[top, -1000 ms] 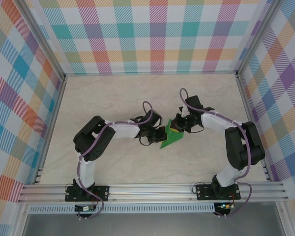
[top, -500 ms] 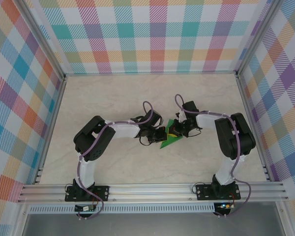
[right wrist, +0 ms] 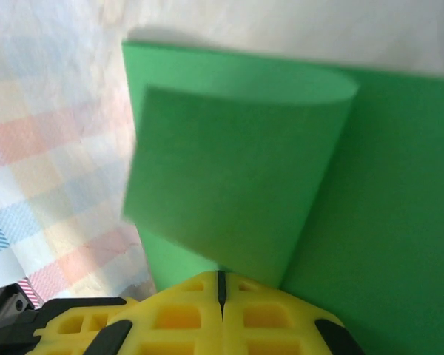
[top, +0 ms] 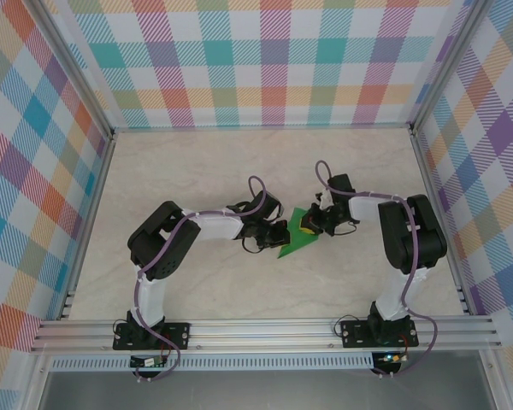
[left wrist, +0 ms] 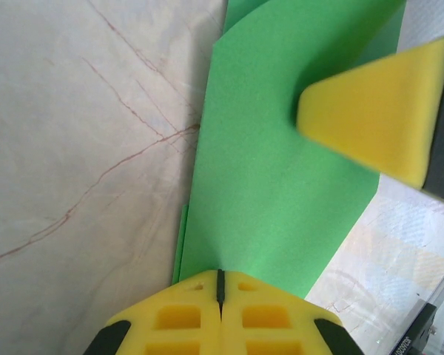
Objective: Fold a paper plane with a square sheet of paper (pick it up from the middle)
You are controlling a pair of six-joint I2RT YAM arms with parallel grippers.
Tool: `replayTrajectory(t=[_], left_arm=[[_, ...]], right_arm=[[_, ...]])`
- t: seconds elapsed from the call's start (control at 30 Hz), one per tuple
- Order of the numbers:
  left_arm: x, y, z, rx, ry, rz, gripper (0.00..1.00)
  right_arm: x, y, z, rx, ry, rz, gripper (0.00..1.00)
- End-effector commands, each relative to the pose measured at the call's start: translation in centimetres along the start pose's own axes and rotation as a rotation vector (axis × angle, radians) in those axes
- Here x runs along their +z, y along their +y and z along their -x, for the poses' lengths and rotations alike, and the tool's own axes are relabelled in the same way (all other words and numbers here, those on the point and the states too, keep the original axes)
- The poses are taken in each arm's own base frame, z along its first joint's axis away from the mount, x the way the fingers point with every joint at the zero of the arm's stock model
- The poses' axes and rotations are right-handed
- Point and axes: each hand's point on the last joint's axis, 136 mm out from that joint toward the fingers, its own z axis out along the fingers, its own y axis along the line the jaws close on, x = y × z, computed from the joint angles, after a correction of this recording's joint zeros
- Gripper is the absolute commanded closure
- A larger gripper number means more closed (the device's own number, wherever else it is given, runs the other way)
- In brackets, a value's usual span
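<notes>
I am operating inside a purpose-built robotics lab test cell. A pale marble-patterned tabletop [top: 188, 166] is boxed in by checked pastel panels [top: 265, 60] at nine, twelve and three o'clock on aluminium uprights [top: 68, 67]. An extruded aluminium rail [top: 265, 331] at six o'clock carries both bolted arm bases [top: 151, 333], with purple cabling [top: 138, 295] exposed.

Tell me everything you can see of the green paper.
The green paper is thin, plain, matte and bright green. From above it is not a flat square but a folded, pointed shape that lies on the marbled table between the two arms. The left gripper is shut on one edge, where a lower layer peeks out beside it. The right gripper is shut on a flap that curls over in a soft, uncreased bend above the layer beneath.
</notes>
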Motion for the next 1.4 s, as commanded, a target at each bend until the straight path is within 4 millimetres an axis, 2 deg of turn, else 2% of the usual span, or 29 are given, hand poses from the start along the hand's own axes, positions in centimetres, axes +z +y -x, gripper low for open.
replayTrajectory(t=[0.0, 0.13, 0.3, 0.37, 0.47, 0.67, 0.87, 1.03, 1.13, 1.23, 1.37], left_arm=[[0.3, 10.2, -7.5, -0.123, 0.228, 0.337, 1.0], [-0.3, 9.6, -7.3, -0.096, 0.224, 0.333, 1.0], [-1.9, 9.2, -7.2, -0.064, 0.211, 0.336, 1.0], [-2.6, 9.1, -7.3, -0.058, 0.206, 0.337, 1.0], [-3.4, 9.2, -7.6, -0.056, 0.199, 0.338, 1.0], [-3.7, 9.1, -7.5, -0.059, 0.186, 0.33, 1.0], [-3.6, 9.2, -7.6, -0.061, 0.19, 0.332, 1.0], [-3.6, 9.6, -7.9, -0.07, 0.193, 0.335, 1.0], [-3.5, 9.6, -8.0, -0.072, 0.191, 0.333, 1.0], [-3.4, 9.6, -7.8, -0.075, 0.187, 0.326, 1.0], [-2.9, 9.0, -7.3, -0.079, 0.16, 0.295, 1.0]], right_arm=[[-0.6, -1.1, 2.1, 0.002, -0.082, -0.017, 1.0], [-1.3, 1.2, 1.4, -0.043, -0.077, 0.076, 0.99], [-2.0, 4.0, -1.1, -0.144, -0.091, 0.104, 0.98], [-1.1, 4.7, -2.8, -0.172, -0.062, 0.097, 0.98], [0.7, 4.7, -4.6, -0.195, -0.03, 0.046, 0.98], [2.8, 4.7, -5.2, -0.217, 0.01, 0.037, 0.99], [3.2, 2.2, -3.9, -0.206, -0.013, -0.051, 1.0], [1.2, -1.1, -0.6, -0.101, -0.109, -0.077, 0.99], [-0.1, -2.1, 1.4, -0.052, -0.169, -0.089, 0.99], [-1.3, -1.6, 2.8, -0.048, -0.221, -0.088, 0.99], [-3.3, 1.3, 3.0, -0.085, -0.277, -0.017, 0.98]])
